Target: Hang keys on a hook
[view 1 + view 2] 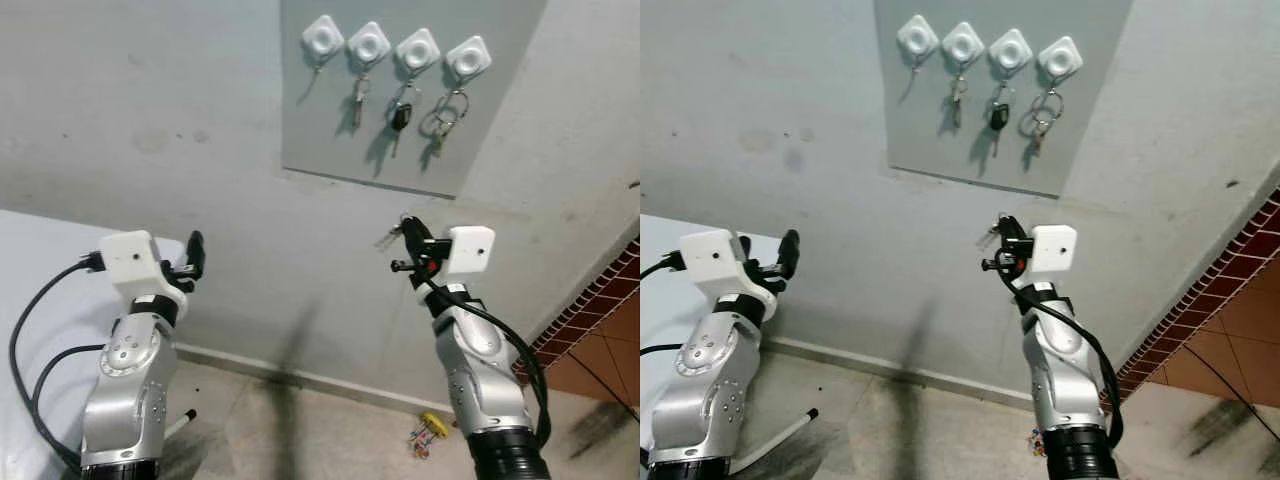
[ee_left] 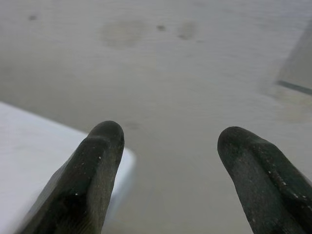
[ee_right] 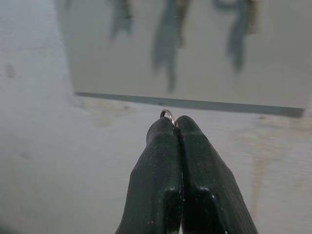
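A grey board (image 1: 330,120) on the wall carries a row of white hooks. The leftmost hook (image 1: 322,40) is bare. Keys hang from the second hook (image 1: 368,45), the third hook (image 1: 417,50) and the fourth hook (image 1: 468,58). My right gripper (image 1: 408,232) is raised below the board and is shut on a key ring (image 3: 168,114), with small keys (image 1: 387,238) dangling at its left. My left gripper (image 1: 195,252) is held up at the lower left, open and holding nothing, above a white table corner (image 2: 29,161).
The white table (image 1: 30,300) stands at the left against the wall. A small yellow and coloured object (image 1: 428,430) lies on the floor by my right arm. A red brick-tile wall (image 1: 610,300) edges the right side.
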Robot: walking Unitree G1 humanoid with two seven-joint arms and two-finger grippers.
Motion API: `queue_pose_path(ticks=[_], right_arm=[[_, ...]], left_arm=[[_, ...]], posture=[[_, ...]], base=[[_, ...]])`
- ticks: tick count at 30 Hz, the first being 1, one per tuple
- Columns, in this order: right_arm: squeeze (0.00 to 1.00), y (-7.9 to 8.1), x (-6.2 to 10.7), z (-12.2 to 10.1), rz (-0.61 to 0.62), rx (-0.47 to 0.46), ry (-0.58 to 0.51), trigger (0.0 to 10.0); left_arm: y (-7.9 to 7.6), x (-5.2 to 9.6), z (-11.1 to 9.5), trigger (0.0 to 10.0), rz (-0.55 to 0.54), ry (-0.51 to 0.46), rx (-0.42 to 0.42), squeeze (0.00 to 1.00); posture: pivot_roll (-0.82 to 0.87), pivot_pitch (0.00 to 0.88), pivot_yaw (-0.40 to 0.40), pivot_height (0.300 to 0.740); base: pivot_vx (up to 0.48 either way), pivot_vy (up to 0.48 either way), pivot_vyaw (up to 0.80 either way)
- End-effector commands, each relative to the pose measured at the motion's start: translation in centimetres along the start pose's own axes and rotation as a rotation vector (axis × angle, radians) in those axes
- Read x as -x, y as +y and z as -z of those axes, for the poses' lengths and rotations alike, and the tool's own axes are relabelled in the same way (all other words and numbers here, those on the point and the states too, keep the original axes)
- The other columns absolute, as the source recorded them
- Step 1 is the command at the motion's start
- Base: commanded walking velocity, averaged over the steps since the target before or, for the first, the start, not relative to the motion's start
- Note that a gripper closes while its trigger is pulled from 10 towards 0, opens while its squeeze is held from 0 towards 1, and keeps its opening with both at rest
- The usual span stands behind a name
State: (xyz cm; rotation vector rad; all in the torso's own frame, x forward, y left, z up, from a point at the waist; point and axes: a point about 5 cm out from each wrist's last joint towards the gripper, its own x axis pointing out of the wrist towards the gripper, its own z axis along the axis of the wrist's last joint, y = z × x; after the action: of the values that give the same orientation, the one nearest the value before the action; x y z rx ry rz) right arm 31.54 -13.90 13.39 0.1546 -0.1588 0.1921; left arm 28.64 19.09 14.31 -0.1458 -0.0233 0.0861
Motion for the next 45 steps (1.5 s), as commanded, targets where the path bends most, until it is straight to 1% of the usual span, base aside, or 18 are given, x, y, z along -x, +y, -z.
queue_pose_path(ticks=[1, 12, 18, 21, 22, 30, 45], right_arm=[[0.0, 0.38, -0.17, -0.69, -0.014, -0.004, -0.025, 10.0], [0.0, 0.82, 0.04, -0.62, -0.027, -0.015, -0.021, 10.0], [0.0, 0.92, 0.06, -0.62, -0.034, -0.02, -0.017, 10.0], [0.0, 0.93, 0.08, -0.63, -0.035, -0.02, -0.015, 10.0], [0.0, 0.91, 0.09, -0.63, -0.037, -0.019, -0.014, 10.0], [0.0, 0.86, 0.16, -0.62, -0.042, -0.017, -0.009, 10.0], [0.0, 1.04, 0.18, -0.55, -0.058, -0.015, 0.0, 10.0]], left_arm=[[0.14, -0.08, -0.05, 10.0, -0.001, 0.003, 0.001, 0.0], [-0.08, -0.14, -0.26, 10.0, 0.01, -0.002, -0.002, 0.0], [-0.04, -0.11, -0.33, 10.0, -0.013, -0.008, -0.011, 0.0], [-0.18, -0.06, -0.36, 10.0, -0.005, -0.013, -0.001, 0.0], [-0.2, 0.01, -0.36, 10.0, -0.005, -0.009, -0.018, 0.0], [-0.27, 0.06, -0.46, 10.0, 0.014, -0.012, -0.022, 0.0], [-0.32, 0.18, -0.38, 10.0, 0.016, -0.009, -0.017, 0.0]], posture=[[-0.06, 0.0, -0.014, 0.74], [-0.06, 0.0, -0.012, 0.74], [-0.06, 0.0, -0.018, 0.74], [-0.06, 0.0, -0.018, 0.74], [-0.05, 0.0, -0.021, 0.74], [-0.05, 0.0, -0.026, 0.74], [-0.05, 0.0, -0.031, 0.74]], base=[[0.0, 0.352, 0.0], [0.0, 0.342, 0.0], [0.0, 0.0, 0.0], [0.0, 0.0, 0.0], [0.0, 0.0, 0.0], [0.0, 0.0, 0.0], [0.253, 0.0, 0.0]])
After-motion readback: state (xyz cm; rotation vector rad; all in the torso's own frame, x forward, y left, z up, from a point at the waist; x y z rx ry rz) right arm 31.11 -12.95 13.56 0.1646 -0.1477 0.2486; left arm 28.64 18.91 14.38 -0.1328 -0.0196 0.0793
